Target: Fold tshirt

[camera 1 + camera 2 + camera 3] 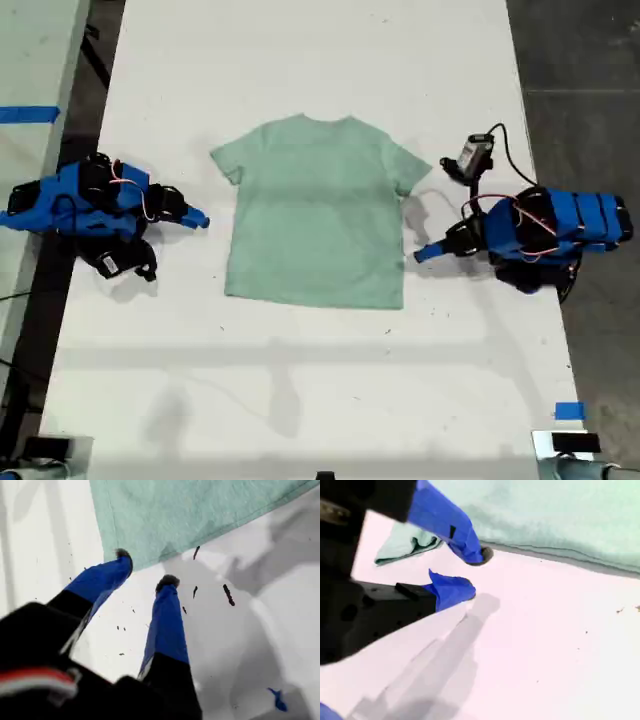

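On the white surface (300, 60) the tshirt (315, 215) lies flat and unfolded, so folding looks not yet begun. My first gripper (145, 569), jaws apart, sits just off its hem corner at the exterior view's right; my second gripper (472, 572), also apart, is beside the other edge near a sleeve. The next move probably calls for pinching an edge, though each wrist view crops the shirt and shadows blur its hem.

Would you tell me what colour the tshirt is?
The tshirt is plain pale mint green; the exterior view shows it best.
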